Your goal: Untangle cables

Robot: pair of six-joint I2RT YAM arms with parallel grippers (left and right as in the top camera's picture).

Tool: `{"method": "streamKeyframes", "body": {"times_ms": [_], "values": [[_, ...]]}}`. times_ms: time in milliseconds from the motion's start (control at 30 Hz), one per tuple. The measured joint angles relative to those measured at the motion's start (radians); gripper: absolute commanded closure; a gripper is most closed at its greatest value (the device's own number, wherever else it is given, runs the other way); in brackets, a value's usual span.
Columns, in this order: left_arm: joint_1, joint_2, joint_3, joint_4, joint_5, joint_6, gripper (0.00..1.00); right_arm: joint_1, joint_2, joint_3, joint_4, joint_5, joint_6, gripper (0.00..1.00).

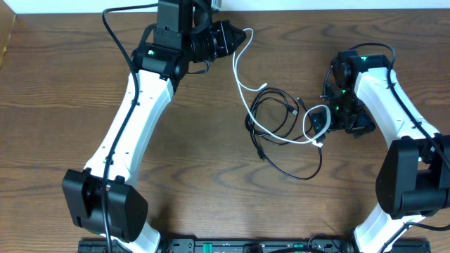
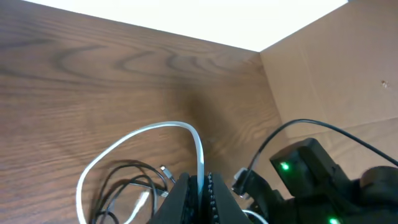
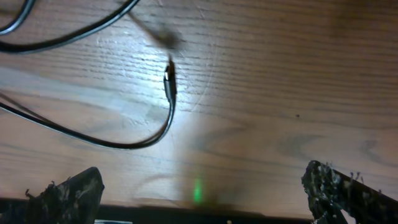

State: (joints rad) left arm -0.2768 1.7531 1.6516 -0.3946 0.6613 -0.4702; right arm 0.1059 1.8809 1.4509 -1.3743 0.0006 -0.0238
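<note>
Wooden table (image 1: 211, 204), bearing the tangle at centre. White cable (image 1: 235, 69) is hanging over the looped black cable (image 3: 118, 146). Left gripper (image 2: 200, 186) is pinching the white cable partway along, likely to draw it free. Right gripper (image 3: 208, 196) is hovering beside the loops, jaws spread, empty.

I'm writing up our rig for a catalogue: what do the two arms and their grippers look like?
The left arm and right arm have white links, black joints, green status lights, black wires alongside. The left gripper and right gripper are black, two-fingered.
</note>
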Motion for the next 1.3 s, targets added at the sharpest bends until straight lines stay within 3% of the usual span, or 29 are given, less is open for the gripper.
{"method": "streamKeyframes", "body": {"times_ms": [133,333,667,967,1133,1300], "values": [[0.001,0.0,0.0,-0.026,-0.076,0.007,0.93,0.002,0.0,0.0,-0.001,-0.006,-0.038,0.04],[0.025,0.0,0.0,-0.063,-0.304,-0.006,0.93,0.03,0.0,0.0,0.023,-0.048,-0.101,0.04],[0.03,0.0,0.0,-0.126,-0.388,-0.007,0.93,0.057,0.0,0.0,0.047,-0.197,-0.259,0.01],[0.03,0.0,0.0,-0.129,-0.462,0.028,0.93,0.087,0.0,0.0,-0.046,-0.534,-0.604,0.01],[0.047,0.0,0.0,-0.026,-0.558,0.034,0.93,0.167,0.0,-0.008,-0.012,-0.538,-0.645,0.01],[0.087,0.0,-0.001,0.127,-0.535,0.027,0.93,0.227,0.0,-0.051,0.065,-0.444,-0.601,0.01]]}}
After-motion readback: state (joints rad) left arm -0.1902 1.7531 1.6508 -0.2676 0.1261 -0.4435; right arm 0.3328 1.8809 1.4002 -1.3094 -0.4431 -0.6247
